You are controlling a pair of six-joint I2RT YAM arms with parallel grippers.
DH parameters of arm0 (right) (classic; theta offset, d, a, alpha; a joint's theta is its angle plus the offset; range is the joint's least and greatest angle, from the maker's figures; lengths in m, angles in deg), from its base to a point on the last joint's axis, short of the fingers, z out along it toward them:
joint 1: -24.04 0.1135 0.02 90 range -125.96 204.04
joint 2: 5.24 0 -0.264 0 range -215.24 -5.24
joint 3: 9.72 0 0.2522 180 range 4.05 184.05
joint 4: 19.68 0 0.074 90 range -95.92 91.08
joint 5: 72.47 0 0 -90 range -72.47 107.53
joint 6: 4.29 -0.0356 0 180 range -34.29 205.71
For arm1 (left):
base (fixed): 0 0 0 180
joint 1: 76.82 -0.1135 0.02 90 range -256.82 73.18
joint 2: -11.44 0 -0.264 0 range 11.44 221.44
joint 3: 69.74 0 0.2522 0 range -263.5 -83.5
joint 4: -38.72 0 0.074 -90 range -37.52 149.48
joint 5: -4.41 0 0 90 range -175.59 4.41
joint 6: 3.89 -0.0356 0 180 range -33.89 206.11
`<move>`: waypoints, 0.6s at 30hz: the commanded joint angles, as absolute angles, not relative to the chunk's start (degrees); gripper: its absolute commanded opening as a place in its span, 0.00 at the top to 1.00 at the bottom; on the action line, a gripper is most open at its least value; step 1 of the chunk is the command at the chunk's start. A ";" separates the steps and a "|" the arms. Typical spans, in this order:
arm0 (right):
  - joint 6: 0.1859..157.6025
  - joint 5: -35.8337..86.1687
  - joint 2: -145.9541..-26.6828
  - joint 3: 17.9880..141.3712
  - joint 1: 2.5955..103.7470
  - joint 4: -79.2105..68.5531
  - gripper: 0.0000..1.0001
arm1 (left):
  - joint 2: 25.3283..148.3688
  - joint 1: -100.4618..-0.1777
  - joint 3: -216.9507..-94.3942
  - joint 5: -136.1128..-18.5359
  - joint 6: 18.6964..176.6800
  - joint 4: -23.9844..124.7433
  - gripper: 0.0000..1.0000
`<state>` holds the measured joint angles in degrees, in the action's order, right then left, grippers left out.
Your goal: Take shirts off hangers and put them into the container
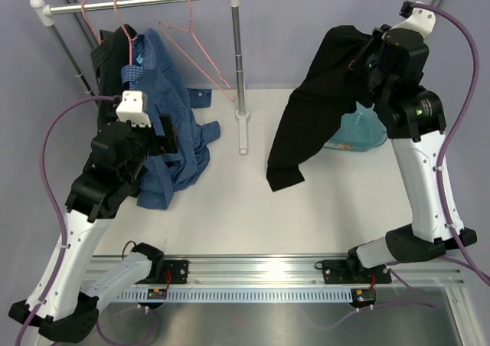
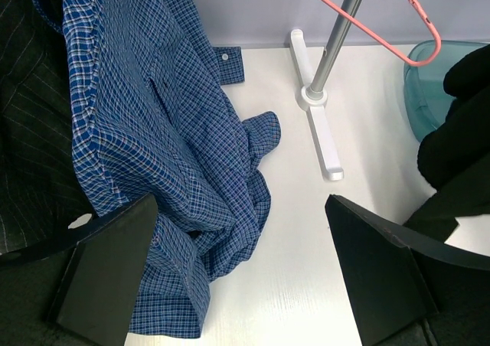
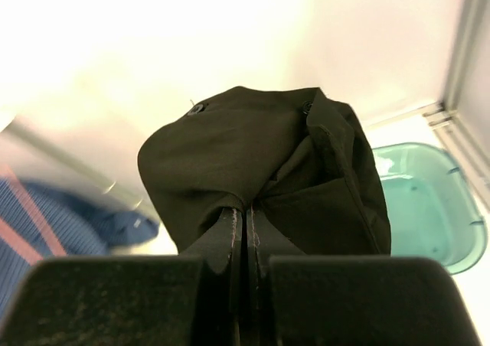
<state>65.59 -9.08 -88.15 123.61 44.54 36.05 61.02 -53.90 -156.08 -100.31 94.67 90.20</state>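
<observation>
There the right gripper [image 3: 246,222] was clamped tight, its flat dark fingers pinching a bunched fold of the black shirt [image 1: 314,101]. This soft matte cloth hung limp in one long drape over the table [image 1: 253,216]; whether its lower end touched the top, I couldn't tell. Behind it sat the container [image 3: 432,208], a translucent teal tub with rounded corners and a rim, half hidden by the shirt from overhead. The left gripper [image 2: 243,243] stood spread wide, gripping nothing, over the blue shirt [image 2: 161,132], a fine check weave, crumpled, its lower folds spilling onto the table. Beside that was a dark pinstriped shirt [image 2: 31,147], cut off at the frame edge. Thin pink wire hangers [image 1: 195,44] hung on the white-and-silver rail [image 1: 153,3]. One was bare, the others mostly buried in cloth.
</observation>
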 commanded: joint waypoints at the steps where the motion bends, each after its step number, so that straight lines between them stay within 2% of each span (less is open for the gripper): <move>1: 66.29 -5.60 -89.34 124.90 40.23 29.76 1.00 | 60.05 -54.14 -155.93 -98.95 94.55 87.64 0.01; 8: 63.21 3.10 -92.16 119.72 32.41 24.93 1.00 | 59.08 -54.14 -154.35 -98.77 94.55 86.94 0.01; 18: 60.84 7.86 -96.99 107.96 26.95 16.68 1.00 | 58.02 -54.06 -152.50 -98.33 95.69 86.85 0.01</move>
